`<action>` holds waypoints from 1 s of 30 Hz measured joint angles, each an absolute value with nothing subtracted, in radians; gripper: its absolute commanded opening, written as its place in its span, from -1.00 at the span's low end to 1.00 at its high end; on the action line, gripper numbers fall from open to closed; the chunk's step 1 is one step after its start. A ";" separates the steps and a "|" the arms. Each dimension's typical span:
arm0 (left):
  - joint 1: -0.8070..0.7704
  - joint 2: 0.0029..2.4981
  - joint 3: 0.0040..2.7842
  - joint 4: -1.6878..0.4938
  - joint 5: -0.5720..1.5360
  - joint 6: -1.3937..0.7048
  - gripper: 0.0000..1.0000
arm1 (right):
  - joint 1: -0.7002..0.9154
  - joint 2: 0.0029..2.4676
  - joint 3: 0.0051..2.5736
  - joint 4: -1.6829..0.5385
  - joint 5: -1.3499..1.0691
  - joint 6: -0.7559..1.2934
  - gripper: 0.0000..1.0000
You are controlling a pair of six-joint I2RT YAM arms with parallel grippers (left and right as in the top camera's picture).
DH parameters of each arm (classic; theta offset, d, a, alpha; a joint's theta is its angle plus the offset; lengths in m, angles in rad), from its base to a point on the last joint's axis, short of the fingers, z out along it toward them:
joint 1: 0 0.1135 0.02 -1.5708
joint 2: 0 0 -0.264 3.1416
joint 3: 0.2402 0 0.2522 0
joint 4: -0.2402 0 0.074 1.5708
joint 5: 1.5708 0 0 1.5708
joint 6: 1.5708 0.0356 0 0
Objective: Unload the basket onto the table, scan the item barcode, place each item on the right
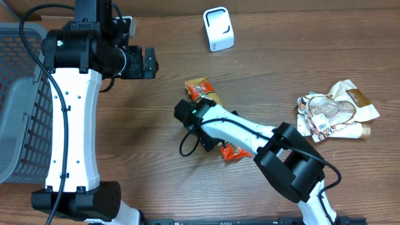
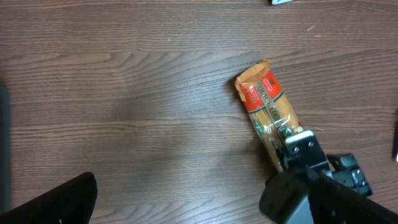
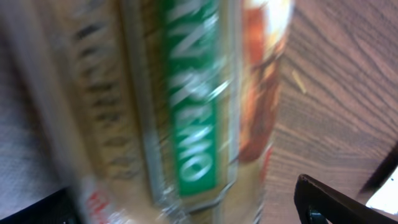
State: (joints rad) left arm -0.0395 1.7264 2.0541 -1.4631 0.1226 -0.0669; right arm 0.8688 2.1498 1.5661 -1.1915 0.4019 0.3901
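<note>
Overhead: see only both ends of the snack packet [image 1: 200, 90]; middle buried under the right arm [image 1: 240, 128]. Left wrist: lose its lower end behind the right gripper [image 2: 291, 144]. Right wrist: smeared with blur, cropped by two edges, cannot make out any barcode. Basket [image 1: 25, 75] cut by left edge. Print on wrapper pile [image 1: 334, 112] too small.

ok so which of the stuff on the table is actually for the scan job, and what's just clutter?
For the job:
- orange snack packet, mid-table
- white barcode scanner, at the back

Just lying about:
- grey mesh basket, left side
- pile of crumpled wrappers, right side
</note>
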 measured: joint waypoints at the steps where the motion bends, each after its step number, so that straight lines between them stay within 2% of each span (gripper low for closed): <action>1: -0.039 1.726 2.054 -1.463 0.123 -0.067 0.99 | 0.861 2.150 1.566 -1.188 0.396 0.382 0.87; 4: -0.039 1.726 2.054 -1.463 0.123 -0.067 0.99 | 0.842 2.149 1.566 -1.178 0.364 0.352 0.57; 5: -0.039 1.726 2.054 -1.462 0.123 -0.067 0.99 | 0.838 2.149 1.565 -1.172 0.353 0.350 0.53; 13: -0.039 1.726 2.054 -1.463 0.123 -0.067 1.00 | 0.810 2.130 1.526 -1.110 0.280 0.321 0.52; 14: -0.039 1.726 2.054 -1.463 0.123 -0.067 0.99 | 0.810 2.127 1.521 -1.106 0.280 0.319 0.46; 16: -0.039 1.726 2.054 -1.463 0.123 -0.067 0.99 | 0.809 2.120 1.510 -1.095 0.277 0.312 0.18; 19: -0.039 1.726 2.054 -1.463 0.123 -0.067 0.99 | 0.812 2.119 1.504 -1.088 0.266 0.306 -0.50; 21: -0.039 1.726 2.054 -1.463 0.123 -0.067 0.99 | 0.813 2.117 1.504 -1.091 0.273 0.305 -0.82; 22: -0.039 1.726 2.054 -1.463 0.123 -0.067 0.99 | 0.813 2.111 1.506 -1.093 0.272 0.305 -0.92; 30: -0.039 1.726 2.054 -1.463 0.123 -0.067 0.99 | 0.742 2.095 1.551 -1.146 0.115 0.198 -0.92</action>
